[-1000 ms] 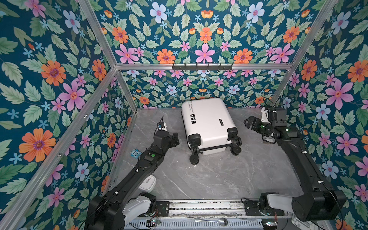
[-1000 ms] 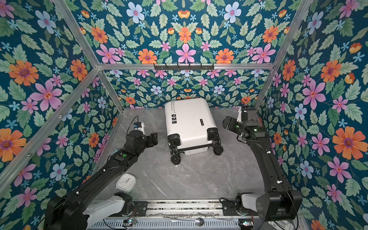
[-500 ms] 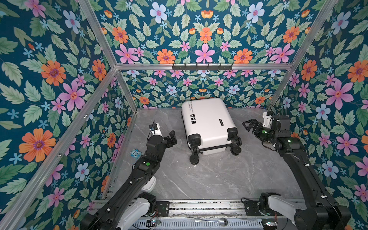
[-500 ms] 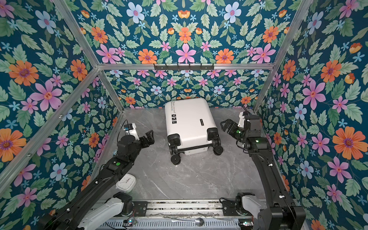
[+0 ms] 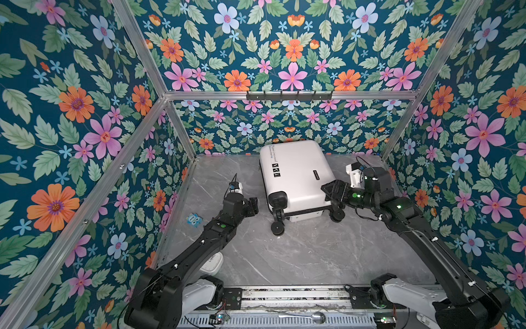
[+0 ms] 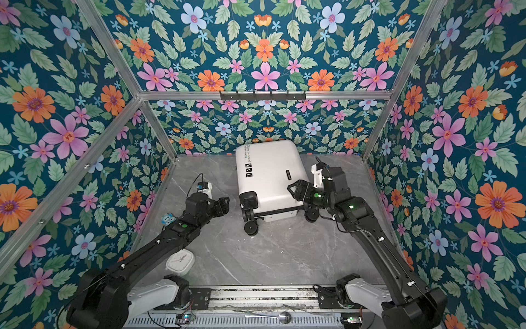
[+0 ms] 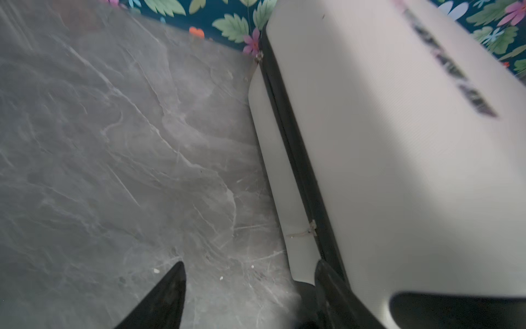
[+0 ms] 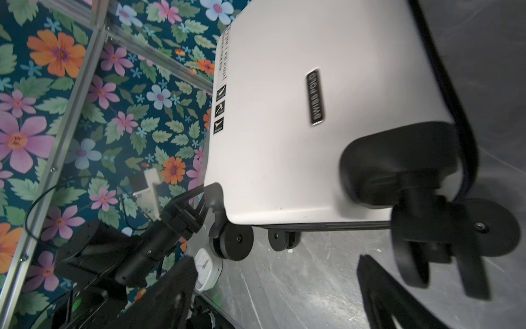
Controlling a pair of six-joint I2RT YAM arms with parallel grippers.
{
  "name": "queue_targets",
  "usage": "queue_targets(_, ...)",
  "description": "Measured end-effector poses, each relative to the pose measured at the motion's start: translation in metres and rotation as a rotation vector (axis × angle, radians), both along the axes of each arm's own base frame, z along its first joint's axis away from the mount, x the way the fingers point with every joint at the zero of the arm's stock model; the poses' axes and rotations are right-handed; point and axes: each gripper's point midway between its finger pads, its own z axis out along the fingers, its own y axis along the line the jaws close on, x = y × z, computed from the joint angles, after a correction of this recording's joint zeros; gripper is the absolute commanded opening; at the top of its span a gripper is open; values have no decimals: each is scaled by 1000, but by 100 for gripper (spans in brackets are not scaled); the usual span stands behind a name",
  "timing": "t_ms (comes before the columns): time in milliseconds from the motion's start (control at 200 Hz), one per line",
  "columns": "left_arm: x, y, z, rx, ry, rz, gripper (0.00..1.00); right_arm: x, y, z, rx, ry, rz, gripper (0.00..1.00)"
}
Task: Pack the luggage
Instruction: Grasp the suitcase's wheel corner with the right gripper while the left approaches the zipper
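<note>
On a grey marble-look table (image 5: 284,256), inside a booth with floral walls, we see the luggage (image 5: 296,176). It is one small white hard-shell case, lying flat and shut near the back wall, roughly midway across. Its black wheels (image 8: 236,242) point towards the robot. The black zipper band (image 7: 296,159) runs along its side, and the two shells meet with no gap that we can make out.

Two black arms reach in, one on each flank of the case. The left gripper (image 5: 252,204) hangs just beside the near left corner, its jaws parted wide and grasping nothing. The right gripper (image 5: 331,191) sits at the near right corner by a wheel, its jaws likewise spread and empty. Whether one of its fingers touches the shell, we cannot tell. We judge that the arms bracket the case so they can steady, turn or unzip it from both sides. We also judge that it lies flat so its lid can swing up.

We count one case, two arms, two grippers, and at least three wheel casters in the right wrist view. Off to the left lie one small white clock (image 6: 180,260), partly under the left arm, and one small blue item (image 5: 193,220) by the wall. One spoon (image 5: 301,314) rests on the front rail.
</note>
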Motion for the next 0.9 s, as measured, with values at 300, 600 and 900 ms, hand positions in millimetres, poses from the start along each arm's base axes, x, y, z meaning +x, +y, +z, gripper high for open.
queue_targets(300,21,-30,-11,-95,28,-68,70,-21,108,-37,-251,110,185,84)
queue_targets(600,41,-50,-10,-140,24,-114,70,-20,157,-76,-403,172,215,98)
queue_targets(900,49,-65,-12,-188,25,-158,70,-20,160,-106,-490,226,201,91)
